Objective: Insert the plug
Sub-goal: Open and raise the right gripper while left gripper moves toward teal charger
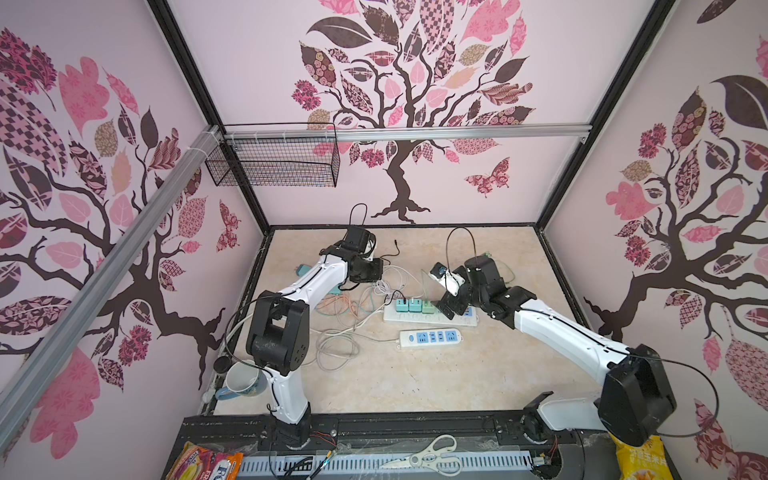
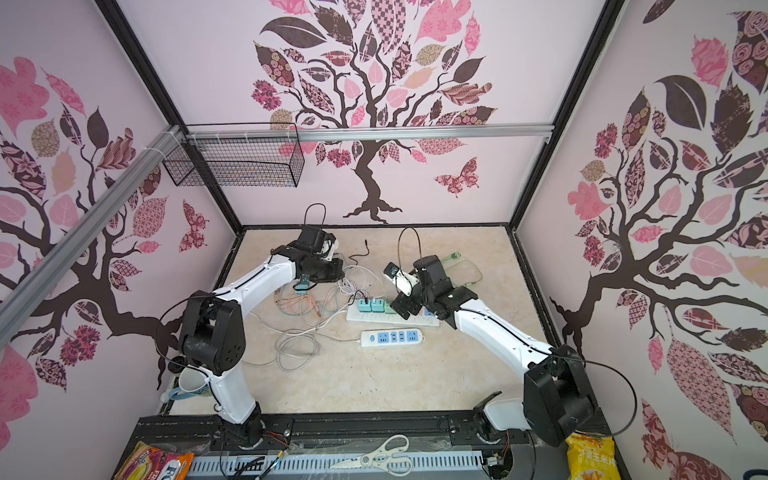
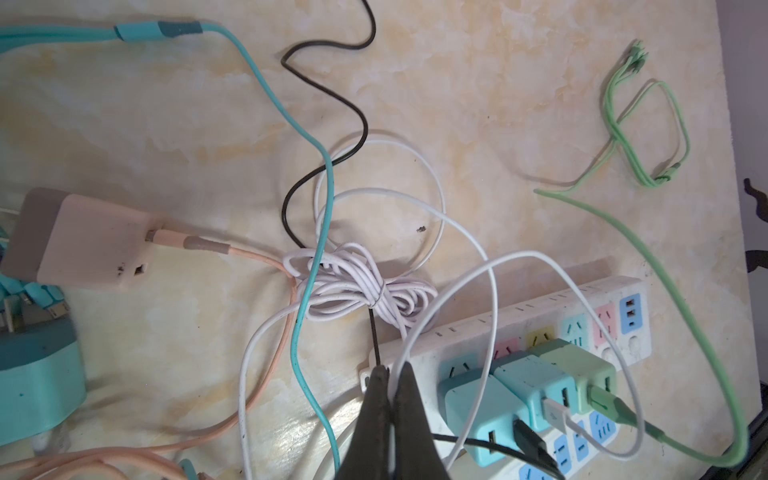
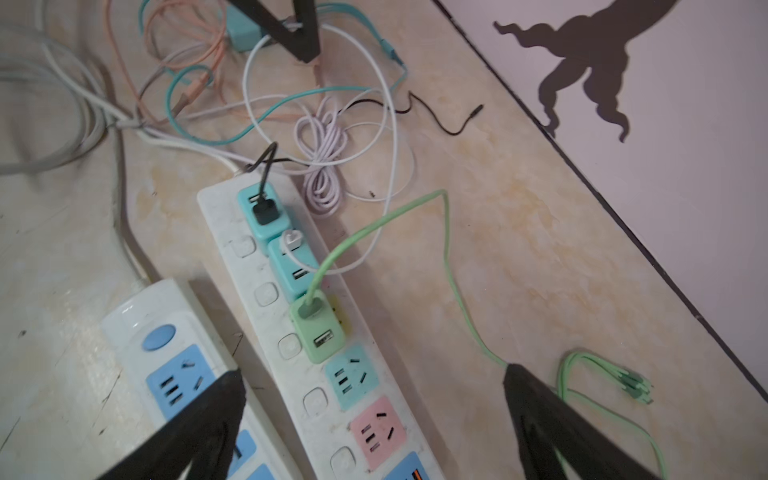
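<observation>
A long white power strip (image 1: 419,319) (image 4: 266,320) lies mid-table. Three plugs stand in it in a row: two teal plugs (image 4: 259,212) (image 4: 291,266) and a green plug (image 4: 320,332) (image 1: 428,306) (image 3: 582,365) with a green cable (image 4: 446,249) in its USB port. My right gripper (image 4: 374,372) (image 1: 449,309) hangs open well above the strip, holding nothing. My left gripper (image 3: 392,368) is shut on a thin white cable (image 3: 494,291) near the strip's cord end.
A second, shorter white strip (image 1: 430,337) (image 4: 124,316) lies in front of the long one. Loose cables, a pink adapter (image 3: 83,237) and a teal plug (image 3: 37,374) lie left of the strips. A mug (image 1: 241,380) stands front left; scissors (image 1: 432,455) lie on the front rail.
</observation>
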You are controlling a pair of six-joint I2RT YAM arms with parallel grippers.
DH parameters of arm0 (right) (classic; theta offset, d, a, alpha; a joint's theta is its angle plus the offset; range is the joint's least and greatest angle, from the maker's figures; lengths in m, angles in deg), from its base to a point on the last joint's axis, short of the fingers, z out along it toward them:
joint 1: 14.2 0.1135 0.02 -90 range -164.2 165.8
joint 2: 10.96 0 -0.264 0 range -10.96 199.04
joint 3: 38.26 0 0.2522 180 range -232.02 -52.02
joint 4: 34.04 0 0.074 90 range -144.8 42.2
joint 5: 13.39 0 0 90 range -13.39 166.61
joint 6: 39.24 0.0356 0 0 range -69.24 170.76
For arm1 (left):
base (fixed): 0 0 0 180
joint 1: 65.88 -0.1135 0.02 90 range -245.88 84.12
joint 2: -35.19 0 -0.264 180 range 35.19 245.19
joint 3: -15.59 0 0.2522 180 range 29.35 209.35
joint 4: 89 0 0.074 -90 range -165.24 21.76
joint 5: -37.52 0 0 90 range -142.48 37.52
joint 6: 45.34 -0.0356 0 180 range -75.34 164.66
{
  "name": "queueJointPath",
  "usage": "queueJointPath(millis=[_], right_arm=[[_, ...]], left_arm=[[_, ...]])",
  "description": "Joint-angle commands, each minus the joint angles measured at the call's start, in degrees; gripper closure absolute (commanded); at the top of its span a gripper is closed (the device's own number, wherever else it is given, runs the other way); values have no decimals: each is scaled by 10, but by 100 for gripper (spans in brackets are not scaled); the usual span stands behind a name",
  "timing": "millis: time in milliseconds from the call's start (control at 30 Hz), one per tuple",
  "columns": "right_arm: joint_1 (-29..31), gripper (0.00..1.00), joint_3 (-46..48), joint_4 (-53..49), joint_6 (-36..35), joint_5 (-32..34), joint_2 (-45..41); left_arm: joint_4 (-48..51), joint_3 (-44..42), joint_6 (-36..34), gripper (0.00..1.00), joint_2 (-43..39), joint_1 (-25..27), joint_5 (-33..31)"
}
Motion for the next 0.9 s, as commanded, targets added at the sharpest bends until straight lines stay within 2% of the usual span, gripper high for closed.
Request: queueJointPath(millis=[0,233,400,433,500,567,633,700,867], right_arm=[[-14,0,10,104,149,50,-21],[-17,0,16,133,314,186,-29],[-19,0,39,154,368,226,-51],[-20,0,42,154,378,233,-56],[-20,0,47,150,391,246,-64],[-20,0,56,147,401,255,-73],[-20,0,67,149,412,258,-80],[-20,0,81,157,420,254,-89],[-20,0,116,189,425,237,-112]], left_arm=[[6,51,-16,100,14,5,8],[41,141,-45,99,62,22,-7],[67,240,-72,97,114,35,-5],[74,255,-76,92,124,36,-6],[91,290,-78,73,134,37,-28],[92,286,-81,51,123,35,-52],[75,264,-80,37,99,29,-62],[59,223,-71,29,70,18,-66],[26,139,-35,18,-10,-15,-98]])
